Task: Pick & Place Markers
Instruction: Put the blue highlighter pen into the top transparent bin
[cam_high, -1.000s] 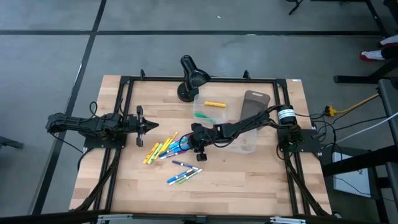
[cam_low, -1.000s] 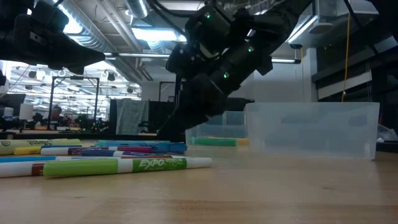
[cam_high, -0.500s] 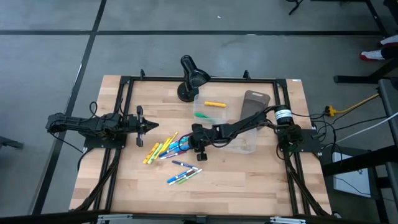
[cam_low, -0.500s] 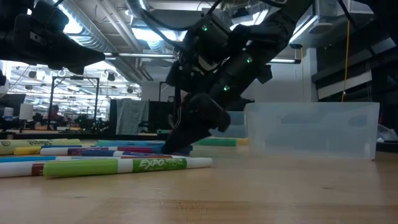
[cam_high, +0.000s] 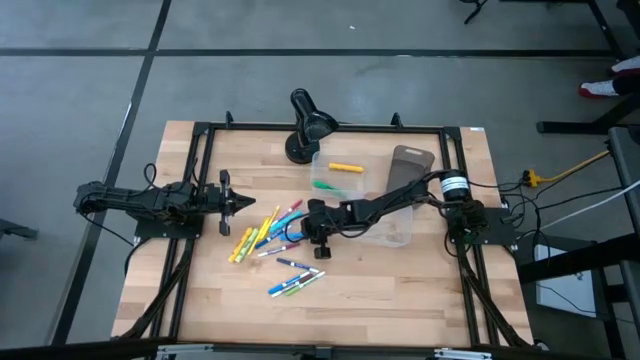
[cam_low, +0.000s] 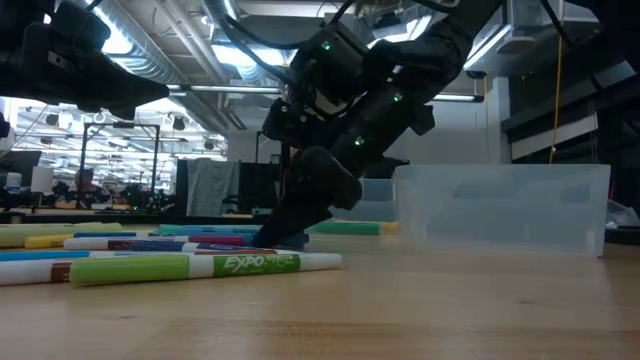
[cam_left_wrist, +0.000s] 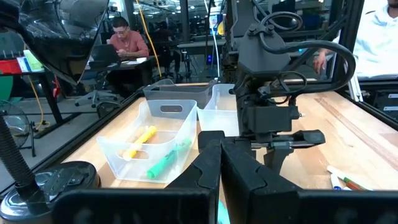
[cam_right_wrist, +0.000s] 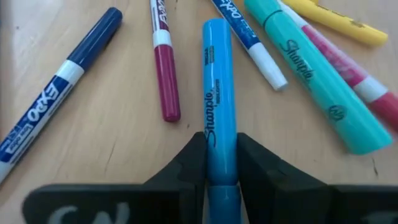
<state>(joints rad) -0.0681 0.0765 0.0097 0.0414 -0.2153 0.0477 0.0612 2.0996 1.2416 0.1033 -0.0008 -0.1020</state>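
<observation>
The wooden table (cam_high: 400, 290) carries, toward 12 o'clock, a clear bin (cam_high: 340, 173) that already holds a yellow and a green marker, with a second clear bin (cam_high: 392, 230) and a grey-brown tray (cam_high: 410, 160) at about 2 o'clock of centre. The right arm reaches in from 3 o'clock, and the right gripper (cam_high: 305, 222) is down at the heap of markers (cam_high: 262, 235) lying just toward 9 o'clock from the table's centre; a few more markers lie toward 6 o'clock. The left gripper (cam_high: 240, 202) waits at 9 o'clock, raised off the table, its fingers pressed together on nothing, going by the left wrist view. In the right wrist view the fingers (cam_right_wrist: 181, 167) of the right gripper are clenched on the light blue highlighter (cam_right_wrist: 220, 102), flanking it near the middle, by the cap joint, while the rest of it lies flat on the wood. That highlighter looks light, stiff and smooth-skinned plastic, so it should lift with little force but may swivel or slip in a pinch so far from its middle; a hold nearer mid-barrel would balance better. A dark red marker (cam_right_wrist: 163, 62) and a teal highlighter (cam_right_wrist: 317, 84) lie just beside it and could be nudged on the lift.
</observation>
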